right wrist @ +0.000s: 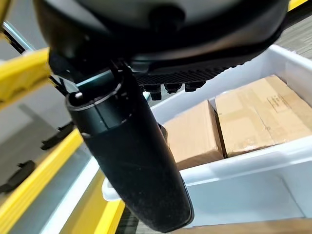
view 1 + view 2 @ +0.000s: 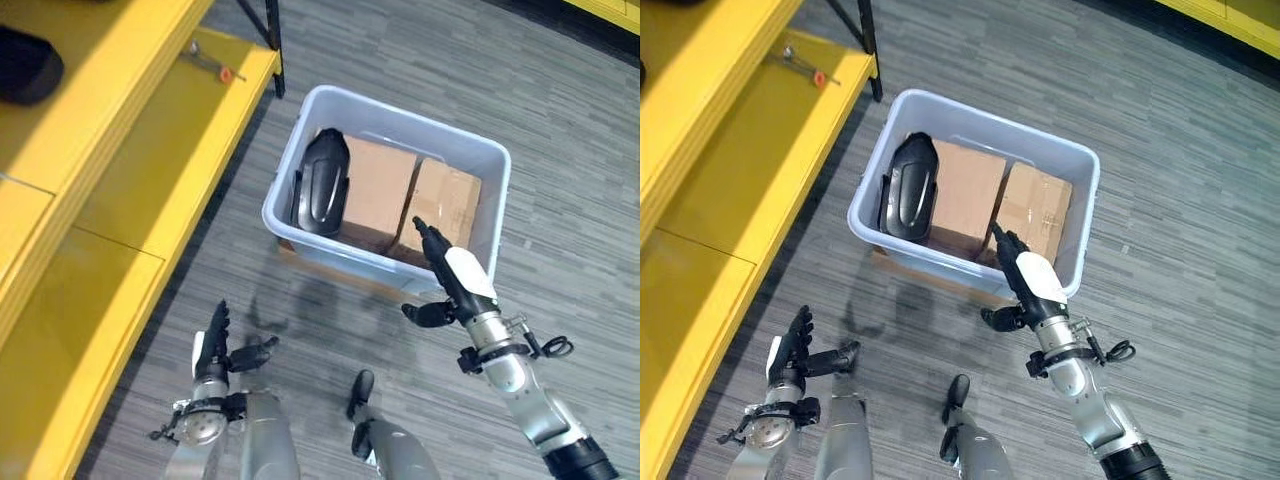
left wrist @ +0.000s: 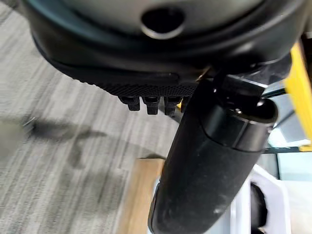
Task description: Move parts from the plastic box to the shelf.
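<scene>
1. The yellow shelf (image 2: 120, 190) runs well off to the left hand's outer side; a small tool (image 2: 212, 65) lies at its far end.
2. The plastic box (image 2: 470, 150) sits just ahead of the right hand (image 2: 455, 275), holding two cardboard boxes (image 2: 375, 190) and a black part (image 2: 322, 180), none lifted yet.
3. The right hand, released with fingers straight, reaches over the near rim; I judge this the reach-in step, with closing on a part next.
4. The left hand (image 2: 215, 350) hangs open and empty, low beside the shelf.
5. The right wrist view shows the cardboard boxes (image 1: 253, 117) side by side past the fingers (image 1: 170, 88).
</scene>
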